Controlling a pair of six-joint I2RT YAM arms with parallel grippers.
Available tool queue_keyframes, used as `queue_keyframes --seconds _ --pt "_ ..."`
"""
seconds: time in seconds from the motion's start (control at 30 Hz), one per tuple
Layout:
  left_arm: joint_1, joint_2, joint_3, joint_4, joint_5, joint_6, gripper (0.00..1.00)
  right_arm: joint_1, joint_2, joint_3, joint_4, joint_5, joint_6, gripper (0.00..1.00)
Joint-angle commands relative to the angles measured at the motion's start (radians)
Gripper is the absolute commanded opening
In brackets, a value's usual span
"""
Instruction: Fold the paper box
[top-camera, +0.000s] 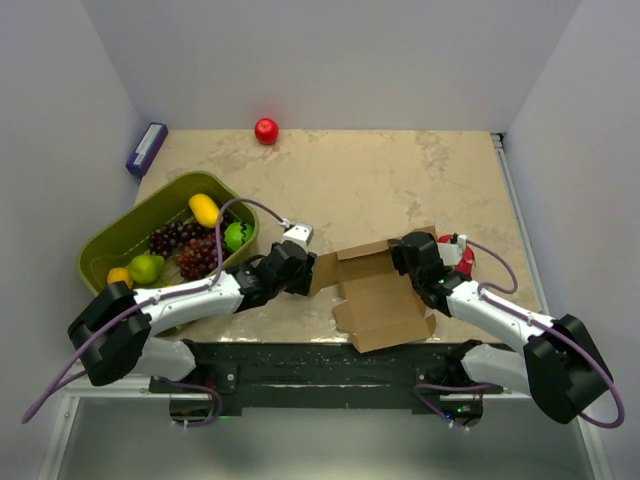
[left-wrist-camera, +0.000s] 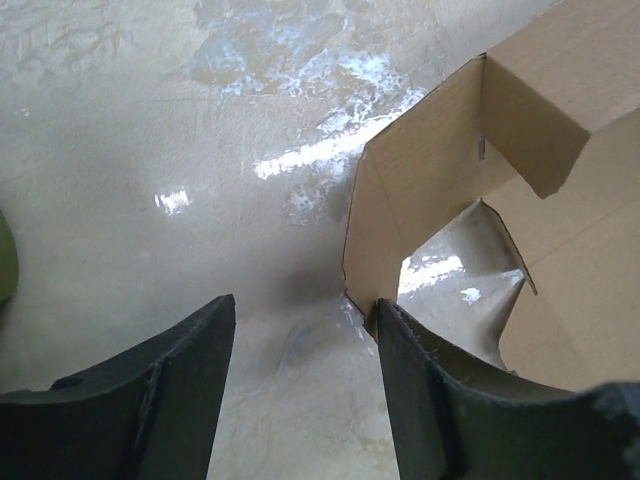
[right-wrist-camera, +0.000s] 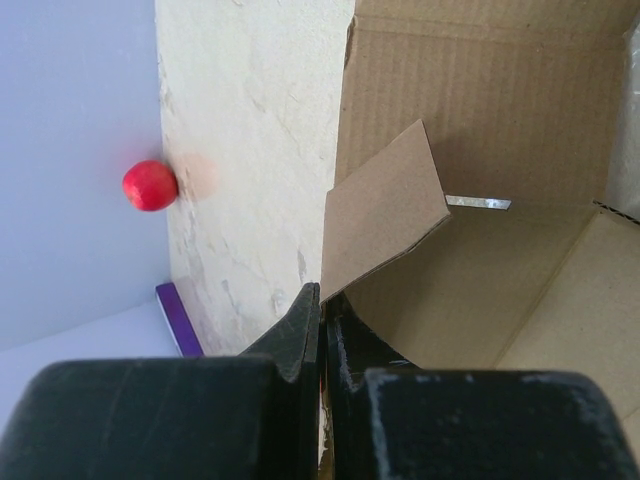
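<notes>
A paper box of plain brown, unprinted cardboard is seen half folded near the front edge of the desk. Its base is laid flat, its left and far walls are raised along their creases, and a small corner flap is tilted inward. The top is left open.

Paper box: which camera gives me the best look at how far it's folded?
Top external. It shows the whole paper box at once, flaps partly raised. Left wrist catches only part of the box, with several panels; right wrist looks into an inner corner with a single flap close up.
</notes>
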Motion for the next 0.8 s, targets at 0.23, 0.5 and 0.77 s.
queue_keyframes --seconds 0.23,0.5,0.77 --pt "0.0 0.074 0.056 0.201 0.016 0.028 0.09 0.005 -0.014 -0.042 0.13 0.024 -0.003 0.0" --pt "0.002 0.091 0.209 0.13 -0.109 0.109 0.0 0.028 0.015 -0.033 0.295 0.044 -0.061 0.0" --pt "-0.006 0.1 0.194 0.196 -0.186 0.131 0.0 0.119 0.061 -0.059 0.414 0.135 -0.072 0.0"
